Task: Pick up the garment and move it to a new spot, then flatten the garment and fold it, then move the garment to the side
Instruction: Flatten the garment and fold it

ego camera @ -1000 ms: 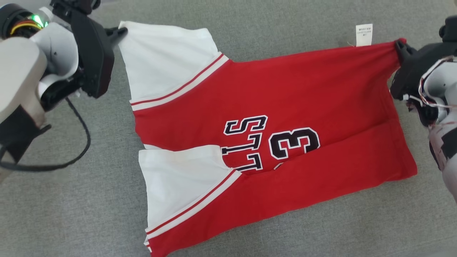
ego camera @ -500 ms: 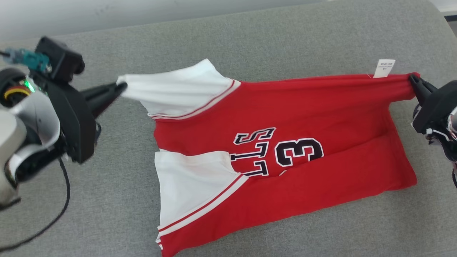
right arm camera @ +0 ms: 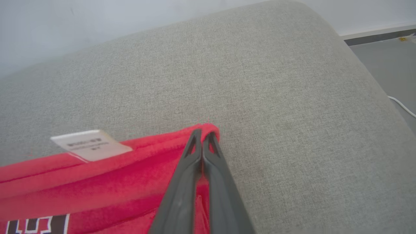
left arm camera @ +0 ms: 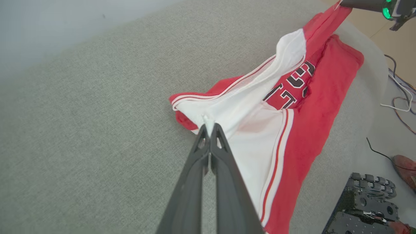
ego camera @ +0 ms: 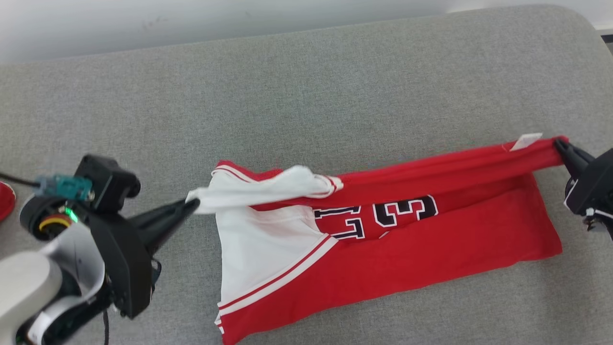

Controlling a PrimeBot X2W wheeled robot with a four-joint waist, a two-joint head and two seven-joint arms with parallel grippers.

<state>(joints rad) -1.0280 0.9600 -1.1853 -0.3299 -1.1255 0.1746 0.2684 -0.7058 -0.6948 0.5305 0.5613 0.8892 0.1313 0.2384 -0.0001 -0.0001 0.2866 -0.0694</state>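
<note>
Garment is caught mid-fold now, lying from the centre out toward 4 o'clock of the head view on the grey cushion. A second ago it was spread out flat, with the far sleeve and far hem stretched wide and more of the print on show. Since then that far edge has been lifted and carried toward the near side. The head camera has been tilted as well, so the overall shift of the picture shouldn't be read as the cloth sliding. The left fingers, in from 8 o'clock, are clamped shut on the corner of the white sleeve, which is now bunched up over the other sleeve. The right fingers, at 3 o'clock, are pinched closed on the red hem corner right beside the care label. Between the two grips the raised edge is pulled into a taut band off the cushion, and the top of the lettering is already hidden under it. So the flattening looks done and the fold itself seems to be underway. It isn't finished though, since the carried edge hasn't been laid down on the near edge yet, and the move to the side is left for later.
</note>
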